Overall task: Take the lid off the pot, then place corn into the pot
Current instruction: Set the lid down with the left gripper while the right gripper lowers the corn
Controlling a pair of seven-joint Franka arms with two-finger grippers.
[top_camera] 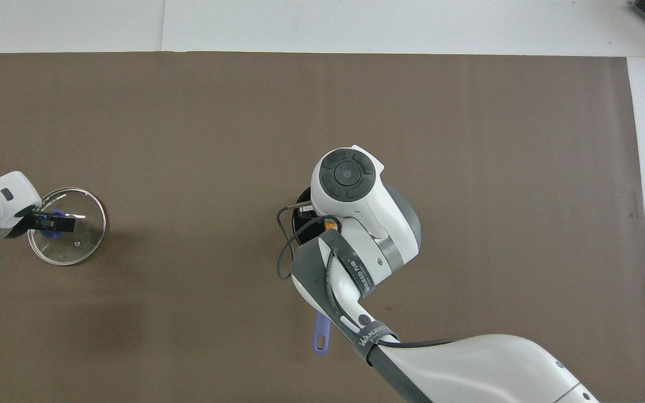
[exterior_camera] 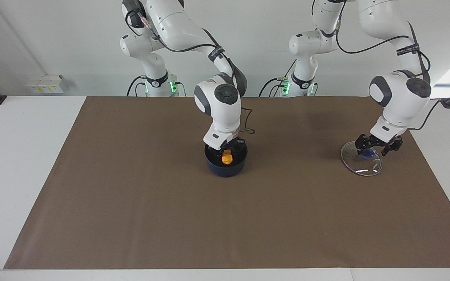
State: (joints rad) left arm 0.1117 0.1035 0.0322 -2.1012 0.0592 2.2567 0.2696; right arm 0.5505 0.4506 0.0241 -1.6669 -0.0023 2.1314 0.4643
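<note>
Premises: robotics laboratory. Evidence: two white robot arms (exterior_camera: 217, 93) mounted at a white tabletop (exterior_camera: 22, 156) covered by a brown mat (exterior_camera: 131, 203), plain white wall (exterior_camera: 72, 39), exposed cabling, lit green base indicators (exterior_camera: 173, 86).

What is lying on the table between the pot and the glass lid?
Nothing: between the pot and the glass lid only the bare brown table cover shows, seen plainly in the facing view.
</note>
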